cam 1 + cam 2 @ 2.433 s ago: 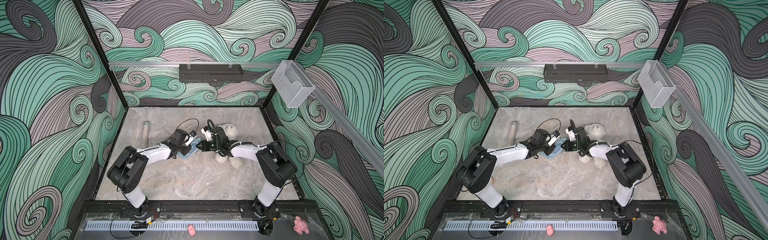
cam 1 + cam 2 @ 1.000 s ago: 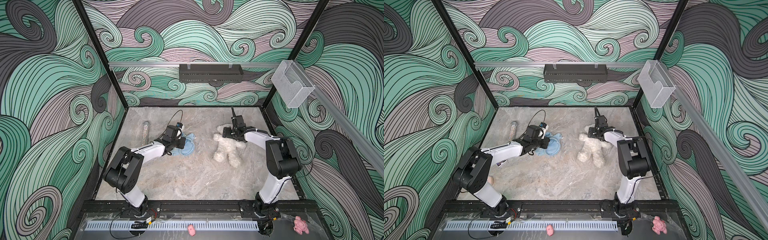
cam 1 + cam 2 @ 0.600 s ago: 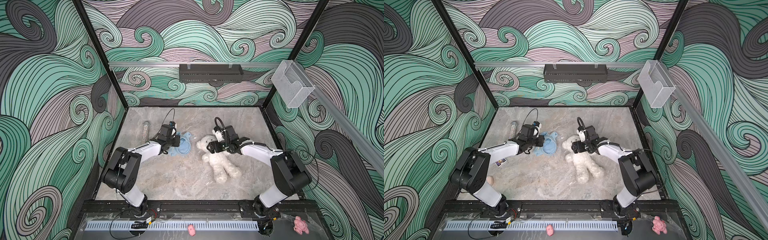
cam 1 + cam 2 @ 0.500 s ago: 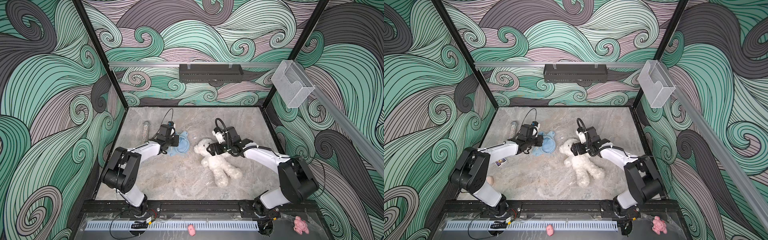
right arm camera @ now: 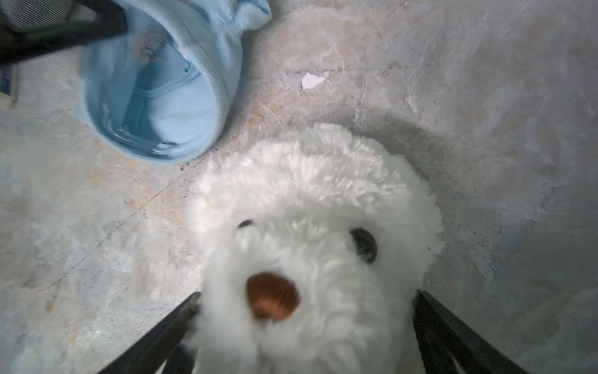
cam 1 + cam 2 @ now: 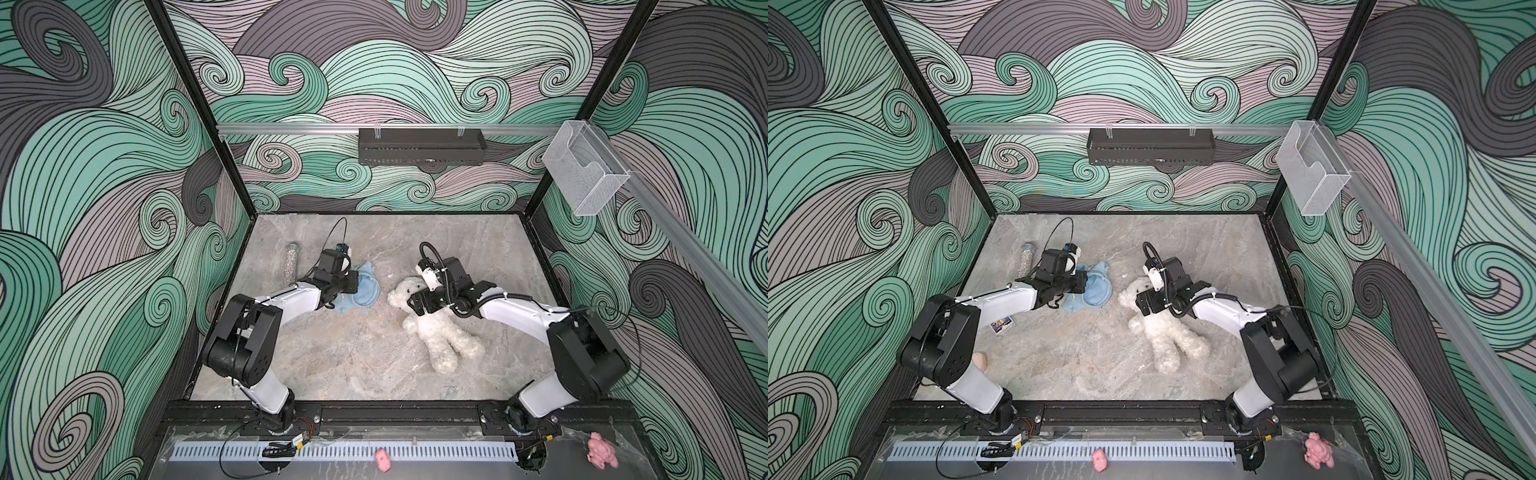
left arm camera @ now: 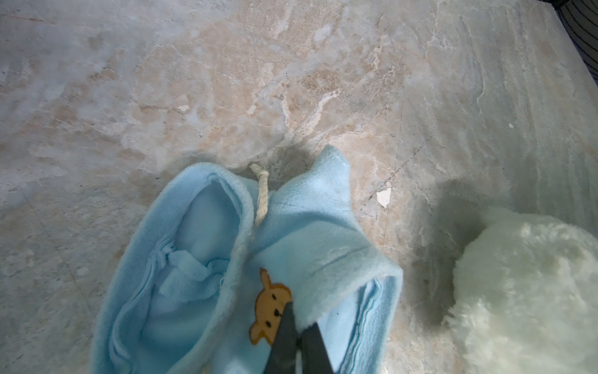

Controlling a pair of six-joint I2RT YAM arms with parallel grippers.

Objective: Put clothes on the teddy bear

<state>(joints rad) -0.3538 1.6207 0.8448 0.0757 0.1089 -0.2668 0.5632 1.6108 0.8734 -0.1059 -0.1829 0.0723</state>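
Lying on its back on the marbled table (image 6: 332,357), the teddy bear (image 6: 436,328) (image 6: 1163,328) stretches right of the table's middle in both top views, head towards the far left and legs towards the near right; the right gripper (image 6: 409,305) (image 6: 1140,305) sits low over that head, reaching in from the right, so the body and all four limbs trail away beneath and behind the wrist; in the right wrist view the bear's (image 5: 307,200) face looks straight up, dark eyes and brown nose showing, with the right gripper (image 5: 307,320) astride it, jaws spread wide and one dark finger at the fur of each cheek; whether they squeeze the head or only flank it cannot be told; the left gripper (image 6: 354,284) (image 7: 296,327) is pinched tight on the hem of a blue fleece garment (image 6: 365,291) (image 6: 1096,291) (image 7: 194,259), right beside its brown bear patch (image 7: 270,311); the garment (image 5: 155,97) lies open-mouthed near the bear's head, a strip of bare table between them; a white scrap (image 7: 384,196) rests in that gap, further back; a glittery tube (image 6: 292,264) lies well off at the far left.
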